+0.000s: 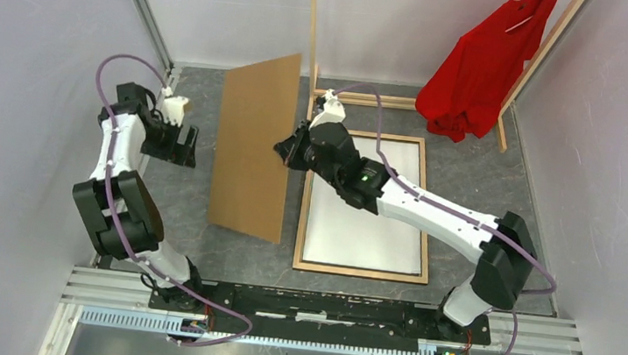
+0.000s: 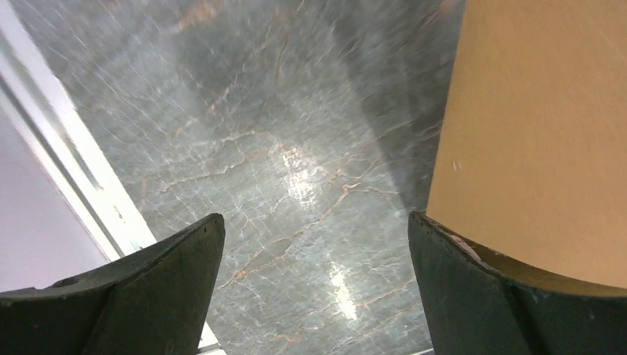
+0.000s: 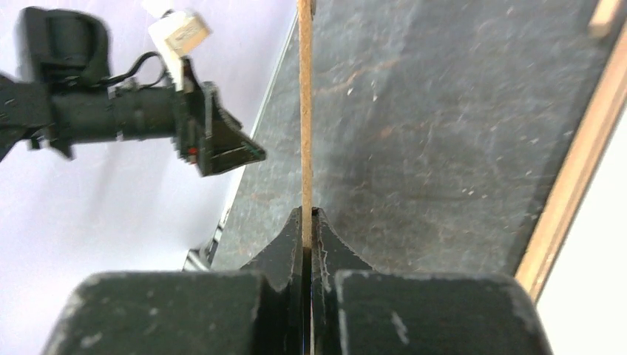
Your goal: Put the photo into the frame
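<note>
Now right hand (image 3: 305,216) is pinching the stiff board (image 1: 252,149) edge-on, left hand (image 2: 316,222) gaping; photo (image 1: 366,209), likely flimsy, needing border grip.

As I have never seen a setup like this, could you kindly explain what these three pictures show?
These are two robot arms bolted to a table's near edge, each ending in a two-finger gripper. The wide picture comes from a fixed camera above and behind them. The other two come from small cameras on the wrists, looking past each arm's own fingers. On the grey table lies a wooden frame, back upward, with a white sheet inside it, probably the photo face down. At the back stands a clothes rack with a red shirt. The right gripper is shut on the edge of a brown board, holding it up on edge, tilted. The left gripper is open, holding nothing, close to that board.
</note>
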Controlling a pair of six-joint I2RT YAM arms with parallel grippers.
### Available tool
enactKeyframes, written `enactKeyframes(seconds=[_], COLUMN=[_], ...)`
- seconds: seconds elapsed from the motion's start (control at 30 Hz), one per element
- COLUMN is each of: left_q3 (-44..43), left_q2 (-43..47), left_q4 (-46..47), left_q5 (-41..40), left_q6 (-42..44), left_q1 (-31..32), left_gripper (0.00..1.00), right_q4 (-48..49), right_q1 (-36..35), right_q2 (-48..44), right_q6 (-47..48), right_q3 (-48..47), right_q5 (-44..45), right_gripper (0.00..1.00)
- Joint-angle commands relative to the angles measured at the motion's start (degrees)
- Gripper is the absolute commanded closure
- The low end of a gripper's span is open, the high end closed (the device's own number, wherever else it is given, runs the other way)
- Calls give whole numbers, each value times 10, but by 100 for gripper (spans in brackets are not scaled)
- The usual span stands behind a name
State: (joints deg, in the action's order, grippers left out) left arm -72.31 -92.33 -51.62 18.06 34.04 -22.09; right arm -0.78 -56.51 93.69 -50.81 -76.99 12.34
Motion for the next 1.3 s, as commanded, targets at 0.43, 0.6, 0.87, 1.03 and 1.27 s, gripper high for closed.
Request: enactKeyframes(seconds=[0.43,0.6,0.87,1.03,1.27], left_q3=[-55,-59,-3,71,162], left_q2=[433,473,554,618,683], left_q4=[-87,-207,-287,-163,-68], left_q5=[322,345,315,318,346], left_q6=[152,286,476,486,538], left_q1=[149,149,147,145,133], left_gripper=[0,0,0,2,3], right_q4=[-198,-163,-125,-67,-20], right_q1=[6,47,96,107,106], right_q2=[-118,-145,-182,-189,-180], right_q6=[-172,-246,-315,-358,-383], right_q3=[-82,-53,-12,47,65], right_q5=[279,213,118,44,-6], right_gripper=[100,100,100,100,100])
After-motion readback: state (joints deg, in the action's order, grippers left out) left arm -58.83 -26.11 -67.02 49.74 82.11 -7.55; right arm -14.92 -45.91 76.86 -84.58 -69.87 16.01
